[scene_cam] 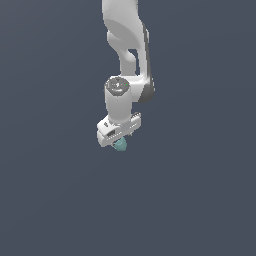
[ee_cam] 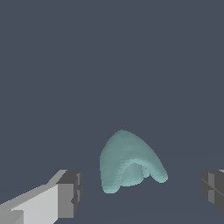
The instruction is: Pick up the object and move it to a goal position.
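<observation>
The object [ee_cam: 127, 159] is a small teal-green lump with a curved, shell-like body and a pointed tip. In the wrist view it lies on the dark grey floor between my two fingers, one finger [ee_cam: 65, 194] on each side, with clear gaps to both. My gripper [ee_cam: 140, 192] is open and empty. In the exterior view the white arm reaches straight down, the gripper [scene_cam: 119, 141] hangs just over the object [scene_cam: 120, 145], and only a small teal part shows under the white hand.
A plain dark grey floor [scene_cam: 200, 200] fills both views. No other objects, edges or goal marker show.
</observation>
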Controlling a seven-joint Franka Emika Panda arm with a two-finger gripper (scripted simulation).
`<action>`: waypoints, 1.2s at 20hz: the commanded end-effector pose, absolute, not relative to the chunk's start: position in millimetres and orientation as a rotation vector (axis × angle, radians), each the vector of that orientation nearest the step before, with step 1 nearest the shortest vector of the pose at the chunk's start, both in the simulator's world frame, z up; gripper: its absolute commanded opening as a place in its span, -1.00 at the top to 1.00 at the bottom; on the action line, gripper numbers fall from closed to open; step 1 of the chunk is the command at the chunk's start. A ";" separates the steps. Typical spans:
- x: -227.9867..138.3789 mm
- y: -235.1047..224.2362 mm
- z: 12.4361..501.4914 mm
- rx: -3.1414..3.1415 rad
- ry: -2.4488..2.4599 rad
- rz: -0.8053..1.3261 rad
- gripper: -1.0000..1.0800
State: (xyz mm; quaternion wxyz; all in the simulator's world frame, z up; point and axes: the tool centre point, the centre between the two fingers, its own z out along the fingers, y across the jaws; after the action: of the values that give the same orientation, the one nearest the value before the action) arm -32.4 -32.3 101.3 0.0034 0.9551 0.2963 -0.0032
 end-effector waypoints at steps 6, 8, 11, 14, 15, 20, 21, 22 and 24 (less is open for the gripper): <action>-37.6 -33.8 89.1 2.956 1.059 -0.002 -0.92; -38.2 -34.0 87.7 2.952 1.074 -0.001 -0.92; -38.6 -34.1 86.9 2.949 1.083 0.000 -0.92; -38.6 -34.2 85.9 2.951 1.077 -0.001 -0.92; -38.6 -34.3 84.2 2.951 1.077 -0.001 -0.92; -39.3 -34.0 66.0 2.950 1.080 -0.001 -0.92; -39.5 -34.2 60.5 2.950 1.080 -0.001 -0.92; -39.7 -33.9 55.3 2.950 1.081 0.000 -0.92; -39.8 -34.0 46.7 2.949 1.082 0.000 -0.92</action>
State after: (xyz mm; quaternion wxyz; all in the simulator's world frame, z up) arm -39.7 -34.1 53.5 -0.0001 0.9389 0.3441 -0.0003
